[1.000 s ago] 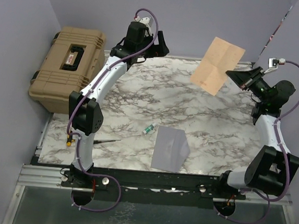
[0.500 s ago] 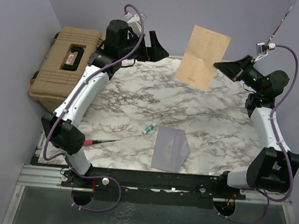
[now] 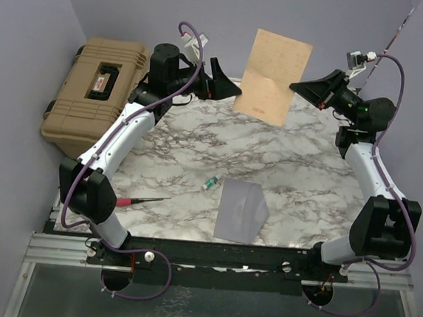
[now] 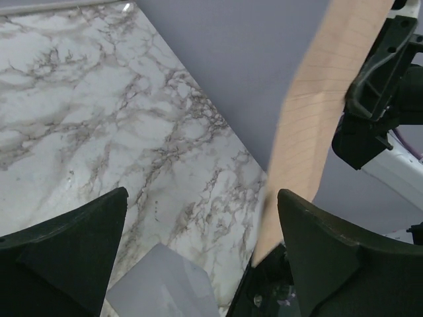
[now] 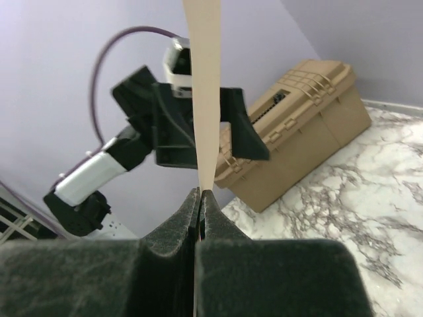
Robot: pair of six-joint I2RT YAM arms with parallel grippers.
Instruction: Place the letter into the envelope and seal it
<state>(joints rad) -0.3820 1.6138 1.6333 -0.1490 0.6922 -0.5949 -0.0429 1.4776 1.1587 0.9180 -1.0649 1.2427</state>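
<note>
Pinching the letter by its right edge, right claw holds it aloft over the far surface. Left claw spread wide beside it. Envelope flat near the front.

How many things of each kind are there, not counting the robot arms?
letter: 1
envelope: 1
tan case: 1
red-handled tool: 1
small green-and-white tube: 1
Total: 5
</note>
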